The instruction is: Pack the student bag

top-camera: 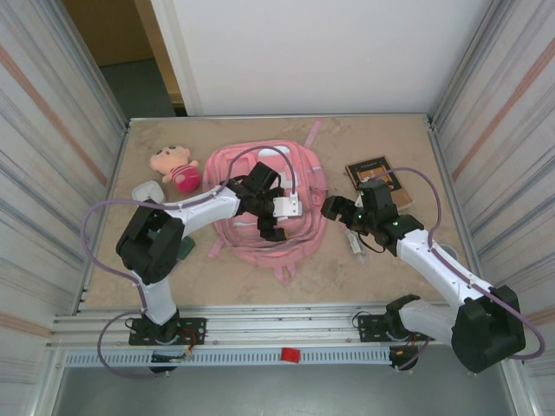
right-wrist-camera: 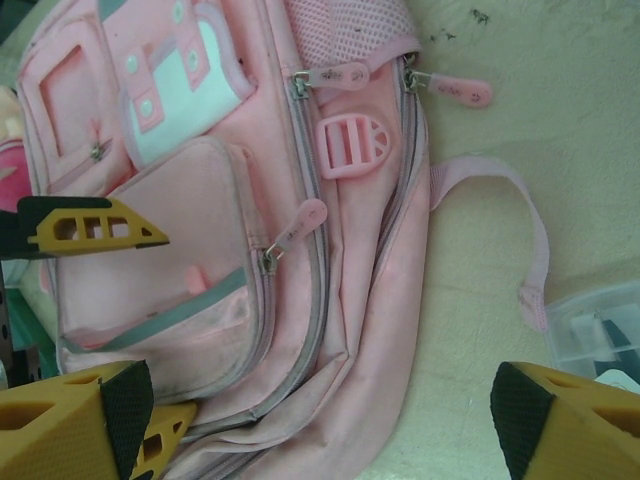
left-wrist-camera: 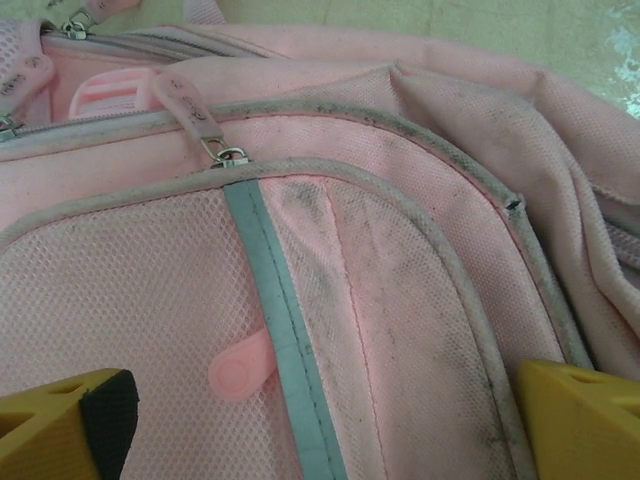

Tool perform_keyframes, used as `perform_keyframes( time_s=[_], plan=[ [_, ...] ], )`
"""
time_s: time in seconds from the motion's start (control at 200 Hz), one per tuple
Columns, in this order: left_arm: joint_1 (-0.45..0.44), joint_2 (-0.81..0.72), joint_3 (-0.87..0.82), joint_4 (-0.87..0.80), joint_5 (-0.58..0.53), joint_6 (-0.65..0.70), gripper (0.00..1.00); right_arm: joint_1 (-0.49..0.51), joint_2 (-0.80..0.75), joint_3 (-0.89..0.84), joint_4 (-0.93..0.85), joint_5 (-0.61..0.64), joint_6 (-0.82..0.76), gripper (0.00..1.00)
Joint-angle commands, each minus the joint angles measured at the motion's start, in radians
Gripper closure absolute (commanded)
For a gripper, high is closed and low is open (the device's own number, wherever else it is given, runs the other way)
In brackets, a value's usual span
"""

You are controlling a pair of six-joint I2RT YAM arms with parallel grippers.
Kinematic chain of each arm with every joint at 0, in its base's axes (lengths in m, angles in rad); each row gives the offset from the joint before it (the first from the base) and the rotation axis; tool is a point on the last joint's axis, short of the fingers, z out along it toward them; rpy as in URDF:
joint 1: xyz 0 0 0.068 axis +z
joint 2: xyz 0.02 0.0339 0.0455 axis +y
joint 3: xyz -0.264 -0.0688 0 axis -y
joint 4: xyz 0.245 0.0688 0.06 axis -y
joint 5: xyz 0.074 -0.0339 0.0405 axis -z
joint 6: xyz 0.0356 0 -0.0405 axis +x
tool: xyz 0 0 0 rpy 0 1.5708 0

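This is looking like a robot test cell in a lab. Ribbed panel walls [top-camera: 52, 130] are closing in to the left of the left gripper [top-camera: 267, 206] and to the right of the right gripper [top-camera: 342, 218]. A white board [top-camera: 329, 52] is standing beyond both, and on the near side a slotted metal rail [top-camera: 286, 328] is carrying the two arm bases [top-camera: 160, 329]. Purple cables [top-camera: 94, 227] are looping over a tan table [top-camera: 173, 273].

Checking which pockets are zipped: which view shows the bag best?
Right wrist: the bag lies with front pockets and zipper pulls plain. Left wrist shows one mesh pocket close up. Top shows the whole bag small, with the left arm across it.
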Motion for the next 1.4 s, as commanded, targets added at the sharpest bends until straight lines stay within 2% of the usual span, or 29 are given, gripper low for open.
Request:
perform_keyframes(
  time_s=[0.0, 0.13, 0.256, 0.326, 0.376, 0.441, 0.471, 0.521, 0.616, 0.722, 0.837, 0.952, 1.127, 1.393],
  plan=[
    [-0.003, -0.022, -0.01, -0.027, 0.047, -0.009, 0.01, -0.008, 0.001, -0.018, 0.019, -0.013, -0.029, 0.11],
    [-0.012, -0.016, -0.052, 0.022, -0.016, -0.037, 0.01, -0.009, 0.006, -0.025, 0.036, -0.022, -0.026, 0.11],
    [-0.026, 0.023, -0.078, 0.113, -0.181, -0.072, 0.09, -0.01, 0.01, -0.025, 0.048, -0.028, -0.026, 0.1],
    [-0.026, 0.023, -0.08, 0.147, -0.216, -0.091, 0.32, -0.01, 0.007, -0.03, 0.054, -0.027, -0.026, 0.1],
    [-0.026, 0.0, -0.078, 0.155, -0.196, -0.101, 0.5, -0.011, 0.002, -0.037, 0.06, -0.025, -0.029, 0.1],
    [-0.026, -0.052, -0.072, 0.14, -0.143, -0.1, 0.83, -0.017, -0.005, -0.05, 0.076, -0.032, -0.037, 0.1],
    [-0.025, -0.082, -0.067, 0.129, -0.114, -0.095, 0.92, -0.024, -0.011, -0.057, 0.088, -0.046, -0.039, 0.09],
    [-0.018, -0.125, -0.056, 0.101, -0.062, -0.08, 1.0, -0.047, -0.02, -0.073, 0.132, -0.093, -0.037, 0.09],
    [0.027, -0.189, -0.014, 0.024, 0.102, -0.086, 1.0, -0.102, -0.035, -0.103, 0.221, -0.196, -0.042, 0.09],
    [0.09, -0.243, 0.02, -0.042, 0.262, -0.081, 1.0, -0.17, -0.034, -0.096, 0.238, -0.299, -0.089, 0.09],
    [0.156, -0.303, 0.019, -0.057, 0.418, -0.062, 1.0, -0.238, -0.031, -0.078, 0.249, -0.406, -0.166, 0.09],
    [0.234, -0.344, 0.036, -0.093, 0.591, -0.023, 1.0, -0.292, -0.01, -0.082, 0.355, -0.532, -0.227, 0.09],
    [0.327, -0.369, 0.058, -0.125, 0.728, 0.001, 1.0, -0.299, 0.082, -0.023, 0.353, -0.614, -0.382, 0.11],
    [0.383, -0.37, 0.08, -0.184, 0.827, 0.047, 1.0, -0.311, 0.295, 0.068, 0.403, -0.787, -0.403, 0.09]
  ],
)
